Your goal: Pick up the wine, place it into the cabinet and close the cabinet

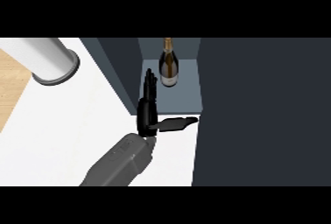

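Note:
The wine bottle [169, 65] stands upright inside the open cabinet [181, 98], near the back, with a gold-foil neck and a pale label. My left hand [146, 113] is just in front of the cabinet's opening, seen edge-on. Its straight fingers [149, 83] point into the cabinet at the left of the bottle, and the thumb [176, 124] sticks out to the right. The hand is open, holds nothing, and there is a small gap between it and the bottle. The dark cabinet door [262, 113] stands open at the right. My right hand does not show.
A large white and grey cylinder [48, 59] stands at the back left of the white counter [65, 135]. The cabinet's dark left wall [119, 70] runs beside my fingers. A wooden surface [9, 87] shows beyond the counter's left edge.

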